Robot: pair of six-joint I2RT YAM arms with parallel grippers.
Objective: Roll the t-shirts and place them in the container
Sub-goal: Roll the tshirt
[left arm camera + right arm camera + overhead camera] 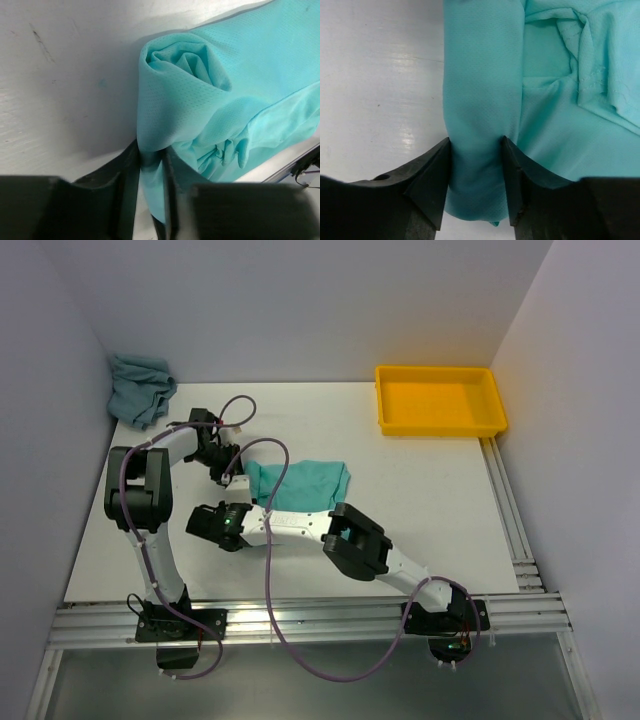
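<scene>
Top external view: a bright mint-turquoise t-shirt (305,483) of thin soft fabric lies on the white table (420,500), left of centre, with both arms reaching to its left edge. A duller grey-teal t-shirt (140,390) sits crumpled in the far left corner, well apart from the arms. A shallow rectangular yellow plastic tray (440,428) stands at the far right.

Left wrist view: the left gripper (151,150) has its jaws nearly together, pinching a thin fold of the mint-turquoise t-shirt between them. Just beyond the fingers (129,175), the cloth curls into a loose roll whose open spiral end faces the camera. The rest of the shirt spreads flat to the right.

Right wrist view: the right gripper (476,142) stands with its jaws fairly wide, one finger (427,180) on each side of the rolled edge of the same shirt. Both touch the cloth, so the roll is clasped between them. The roll runs straight away from the gripper, with the shirt's flat body and a stitched hem to its right and bare table to its left.
</scene>
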